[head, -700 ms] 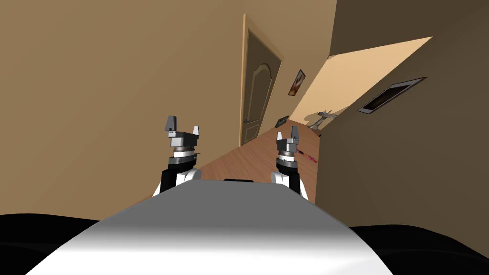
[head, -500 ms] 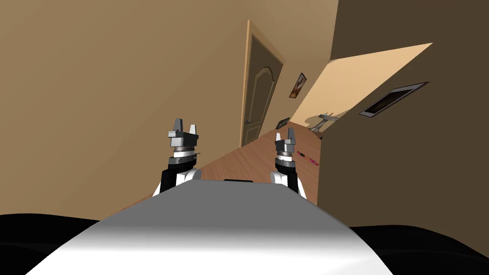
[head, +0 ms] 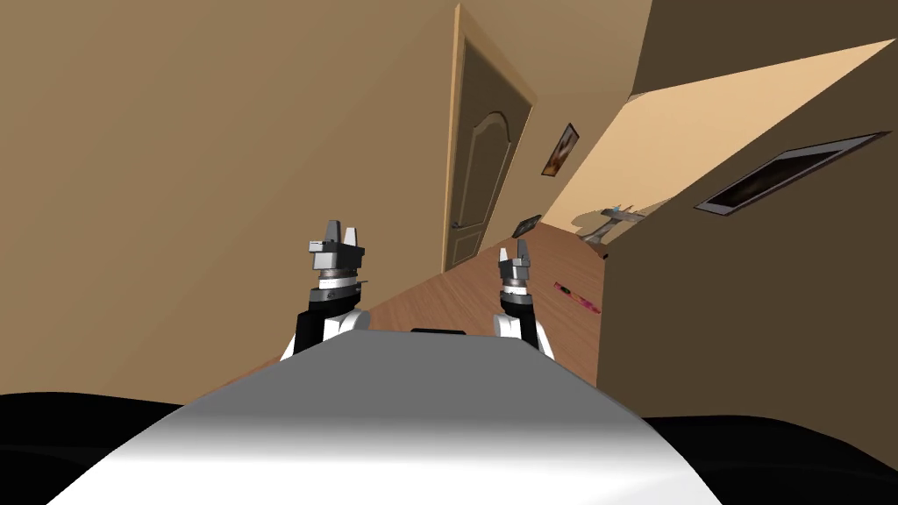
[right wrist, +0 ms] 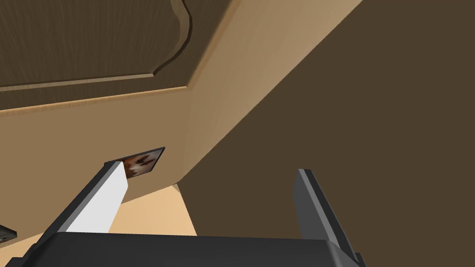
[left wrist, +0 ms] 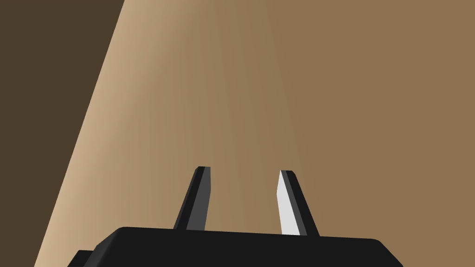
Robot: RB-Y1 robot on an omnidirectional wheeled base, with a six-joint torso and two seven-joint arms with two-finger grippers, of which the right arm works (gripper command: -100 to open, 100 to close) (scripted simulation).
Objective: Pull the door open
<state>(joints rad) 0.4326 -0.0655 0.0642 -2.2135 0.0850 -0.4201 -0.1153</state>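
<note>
The door (head: 481, 167) is dark brown and panelled, with an arched upper panel and a lighter wood frame. It is shut, set in the hallway's left wall, ahead and well apart from both arms. Its small handle (head: 456, 225) sits on the edge nearer the robot, about halfway up. The right pincer (head: 514, 252) is raised over the wooden floor (head: 456, 294) near the middle of the hallway and points toward the wall past the door. In the right wrist view its fingers stand wide apart around nothing, the right pincer (right wrist: 209, 168) aimed below the door's arched panel (right wrist: 93, 41), with a small framed picture (right wrist: 141, 162) beside one fingertip. The left pincer (head: 342, 232) is held up close to the left wall. Its fingers (left wrist: 290, 204) are set narrow, with a gap between them and nothing in it. A pink and red object (head: 577, 298) lies on the floor toward the right wall, where a dark framed picture (head: 789, 171) hangs.
</note>
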